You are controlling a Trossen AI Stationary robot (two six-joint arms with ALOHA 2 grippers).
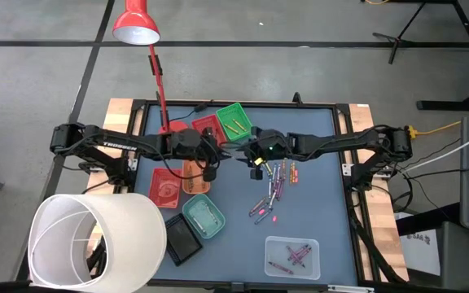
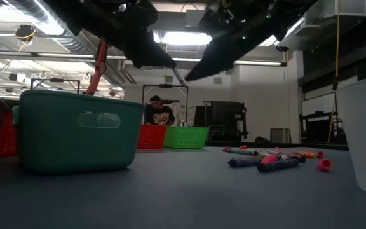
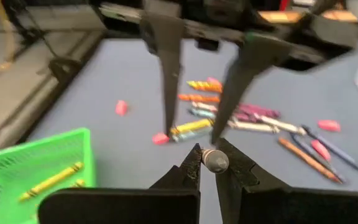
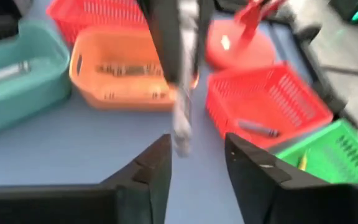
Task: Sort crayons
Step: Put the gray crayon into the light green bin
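Your left gripper (image 3: 207,163) is clamped on one grey crayon (image 3: 215,160), a short round wax stick seen end-on between its dark fingers, held in the air above the middle of the blue-grey worktop (image 1: 316,146). Facing it, your right gripper (image 4: 196,155) stands with its two fingers spread apart and nothing between them; the grey stick hangs just ahead of them.

Most of the loose crayons (image 1: 273,189) lie scattered on the worktop beneath and just in front of the right gripper, a mix of orange, pink, purple and grey sticks, some overlapping, too crowded to count exactly. Two yellow crayons (image 1: 234,125) lie in the green slotted plastic basket (image 1: 245,115). One dark crayon (image 4: 258,130) lies in a red slotted plastic basket (image 4: 291,93), and several rest in the orange plastic tray (image 4: 92,87). A clear rectangular plastic tub (image 1: 273,259) near the front edge holds a few purple ones.

You also have a second red tray (image 1: 155,191), a teal smooth-walled tray (image 1: 192,224) and a black flat tray (image 1: 181,244) on the left side. A red lamp (image 1: 135,23) leans over the back edge.
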